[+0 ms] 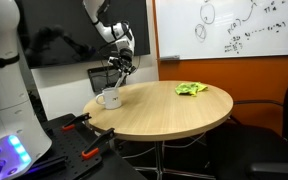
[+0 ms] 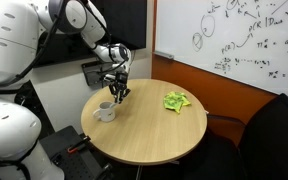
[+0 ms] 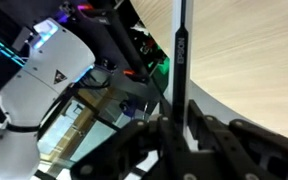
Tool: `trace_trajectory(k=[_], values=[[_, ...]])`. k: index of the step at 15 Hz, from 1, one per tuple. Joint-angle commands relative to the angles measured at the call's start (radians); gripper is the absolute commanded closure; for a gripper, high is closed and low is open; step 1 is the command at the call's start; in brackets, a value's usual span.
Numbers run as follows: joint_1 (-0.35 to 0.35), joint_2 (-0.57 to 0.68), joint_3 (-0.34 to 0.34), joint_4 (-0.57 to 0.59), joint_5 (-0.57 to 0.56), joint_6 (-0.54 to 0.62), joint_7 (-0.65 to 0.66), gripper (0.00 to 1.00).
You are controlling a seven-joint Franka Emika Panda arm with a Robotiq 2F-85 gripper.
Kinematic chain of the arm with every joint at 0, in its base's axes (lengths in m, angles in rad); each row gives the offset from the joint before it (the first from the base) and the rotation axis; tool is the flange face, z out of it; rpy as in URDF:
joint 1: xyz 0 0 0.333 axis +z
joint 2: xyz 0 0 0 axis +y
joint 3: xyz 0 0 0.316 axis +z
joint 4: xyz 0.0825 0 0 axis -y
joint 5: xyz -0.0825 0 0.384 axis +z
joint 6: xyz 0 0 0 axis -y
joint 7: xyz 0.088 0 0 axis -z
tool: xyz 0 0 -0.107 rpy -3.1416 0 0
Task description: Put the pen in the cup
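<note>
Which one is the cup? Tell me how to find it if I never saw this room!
Find the round wooden table beside the whiteboard. Near its edge closest to the robot stands the cup, just below the gripper holding the pen. It is small and white, unlike the crumpled green cloth farther across.

Below the gripper [image 2: 116, 88] the air is not all open down to the table [image 2: 149, 140]. Only the cup [image 2: 105, 112] stands there, a little off to one side of the gripper, with its mouth up and uncovered. The pen [image 3: 180, 45], clamped in the gripper, sticks out past the fingers and takes up part of that gap. A green cloth [image 2: 176, 101] lies well away across the table, with bare wood between it and the cup.
</note>
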Motion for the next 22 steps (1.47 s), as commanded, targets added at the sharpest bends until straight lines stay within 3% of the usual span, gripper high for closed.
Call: trace_trajectory(k=[1, 7, 14, 21, 22], values=[[0.017, 0.106, 0.006, 0.16, -0.011, -0.167, 0.06, 0.94], [0.057, 0.19, 0.031, 0.299, -0.009, -0.313, 0.039, 0.94], [0.087, 0.275, 0.039, 0.396, -0.011, -0.297, 0.038, 0.94], [0.125, 0.358, 0.043, 0.404, -0.064, -0.278, 0.012, 0.94], [0.127, 0.351, 0.05, 0.393, -0.068, -0.265, -0.003, 0.53]])
